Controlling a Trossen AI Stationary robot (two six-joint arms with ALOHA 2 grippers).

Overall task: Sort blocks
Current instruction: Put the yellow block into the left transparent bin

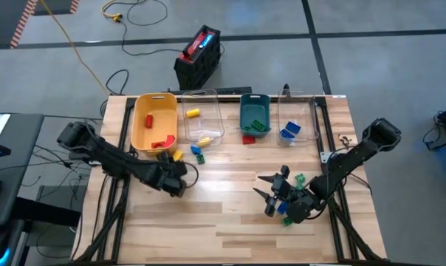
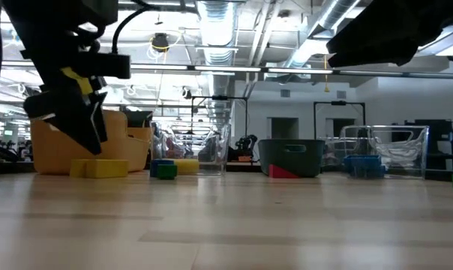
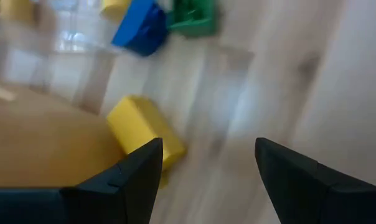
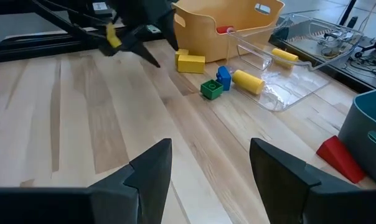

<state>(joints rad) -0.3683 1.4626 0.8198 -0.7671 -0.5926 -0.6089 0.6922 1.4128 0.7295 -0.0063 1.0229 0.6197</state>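
1. Blocks are partly sorted: small plastic bricks lie in the four bins along the bench's far edge, red ones in the opaque yellow plastic bin (image 1: 153, 122), a yellow one in the clear plastic bin (image 1: 202, 118), green in the teal bin (image 1: 255, 112), blue in the second clear bin (image 1: 297, 122).
2. Loose ones remain: a rectangular yellow brick (image 3: 145, 131) just beside the yellow bin, a blue brick (image 3: 139, 26) and green studded brick (image 3: 193, 17) near it, a rounded yellow cylinder (image 4: 248, 81), a red wedge (image 4: 337, 155) by the teal bin.
3. Left gripper (image 3: 206, 171) hovers low beside the yellow brick, fingers spread; judged step: reaching to pick it.
4. Next move calls for centring over the brick and closing.
5. Right gripper (image 4: 210, 168), fingers apart, waits over the smooth pale wooden bench (image 1: 223, 214).
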